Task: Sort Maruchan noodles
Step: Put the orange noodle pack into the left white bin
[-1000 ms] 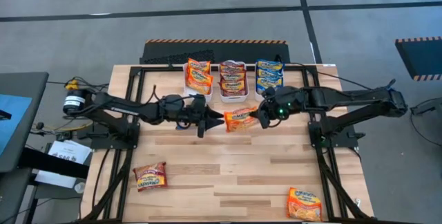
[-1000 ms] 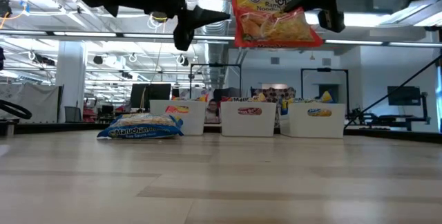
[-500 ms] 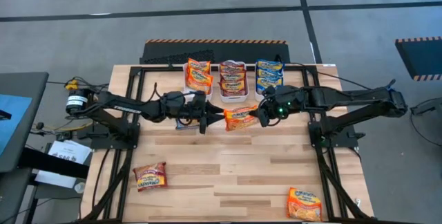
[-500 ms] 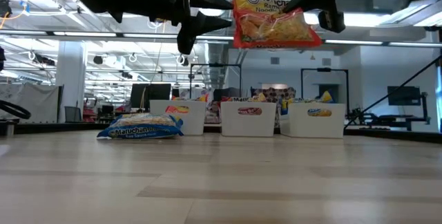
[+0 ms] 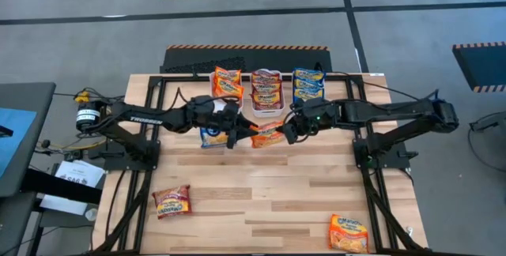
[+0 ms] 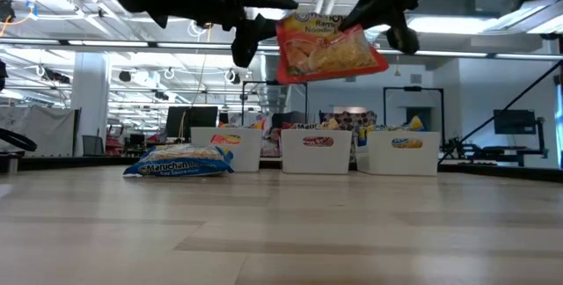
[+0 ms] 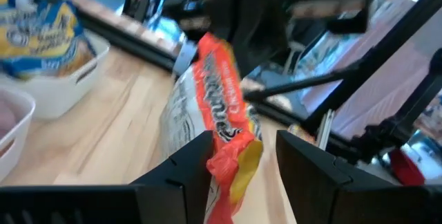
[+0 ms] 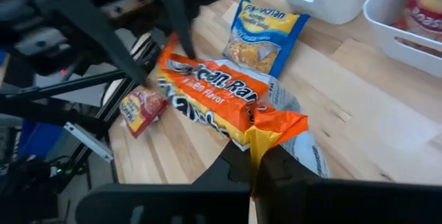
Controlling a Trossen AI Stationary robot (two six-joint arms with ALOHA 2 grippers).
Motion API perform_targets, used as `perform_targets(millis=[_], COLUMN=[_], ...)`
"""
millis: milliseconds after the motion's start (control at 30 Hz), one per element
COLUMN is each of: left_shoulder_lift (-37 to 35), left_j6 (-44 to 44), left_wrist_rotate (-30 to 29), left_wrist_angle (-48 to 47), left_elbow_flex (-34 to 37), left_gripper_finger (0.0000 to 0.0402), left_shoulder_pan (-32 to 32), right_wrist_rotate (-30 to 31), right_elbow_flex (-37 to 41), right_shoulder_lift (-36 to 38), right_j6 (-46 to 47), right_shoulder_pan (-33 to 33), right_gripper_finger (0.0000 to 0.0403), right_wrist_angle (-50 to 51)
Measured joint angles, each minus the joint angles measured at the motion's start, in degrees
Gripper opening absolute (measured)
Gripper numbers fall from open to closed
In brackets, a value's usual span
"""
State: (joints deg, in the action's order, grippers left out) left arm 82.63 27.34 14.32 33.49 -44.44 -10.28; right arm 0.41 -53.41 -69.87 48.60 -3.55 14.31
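Orange ramen packet held in mid-air between both grippers, just in front of the bins

The left gripper [image 5: 235, 132] has its fingers spread around the packet's left end. The orange Maruchan packet [image 5: 267, 135] hangs above the table, pinched at its right end by the clenched right gripper [image 5: 286, 132]. A blue packet [image 5: 211, 137] lies on the table under the left arm.

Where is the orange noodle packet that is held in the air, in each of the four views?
High view: orange packet at centre, just below the white bins.
Low view: orange packet hangs at top centre, above the bins.
Left wrist view: centre, between the open left hand's fingers.
Right wrist view: centre, pinched by the right hand.
Shared landmark: the bins.
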Motion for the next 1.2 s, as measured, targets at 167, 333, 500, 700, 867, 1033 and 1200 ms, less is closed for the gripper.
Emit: perform_targets(millis=[167, 333, 500, 700, 867, 1033, 1200], left_shoulder_lift=[0.0, 0.0, 0.0, -0.02, -0.02, -0.02, -0.02], left_j6=[-0.16, -0.36, -1.69, -2.96, -6.93, -7.66, -7.4], left_wrist_rotate=[-0.04, 0.44, -0.08, -2.29, -4.39, -4.32, -4.26], left_wrist_angle=[-2.23, -2.63, -2.88, -3.57, -4.19, -4.26, -4.19], left_elbow_flex=[-0.47, -0.47, -0.47, -0.47, -0.47, -0.47, -0.47], left_gripper_finger=[0.0149, 0.0149, 0.0149, 0.0147, 0.0112, 0.0044, 0.0005], left_shoulder_pan=[-0.07, -0.07, -0.09, -0.04, -0.07, -0.3, -0.9], right_wrist_rotate=[-0.33, -0.61, -0.7, -0.65, -0.55, -0.48, 0.15], right_elbow_flex=[0.0, 0.0, 0.0, 0.0, 0.0, 0.0, 0.0], right_shoulder_lift=[0.31, 0.52, 0.09, 0.07, 0.07, 0.07, 0.07], right_j6=[0.01, 1.07, 2.42, 3.92, 4.72, 5.07, 4.94], right_shoulder_pan=[-0.06, -0.71, -1.11, -1.01, -1.01, -1.01, -1.39], right_gripper_finger=[0.0008, 0.0008, 0.0008, 0.0008, 0.0008, 0.0008, 0.0008], right_wrist_angle=[-1.38, -4.85, -7.88, -9.55, -10.64, -10.67, -10.68])
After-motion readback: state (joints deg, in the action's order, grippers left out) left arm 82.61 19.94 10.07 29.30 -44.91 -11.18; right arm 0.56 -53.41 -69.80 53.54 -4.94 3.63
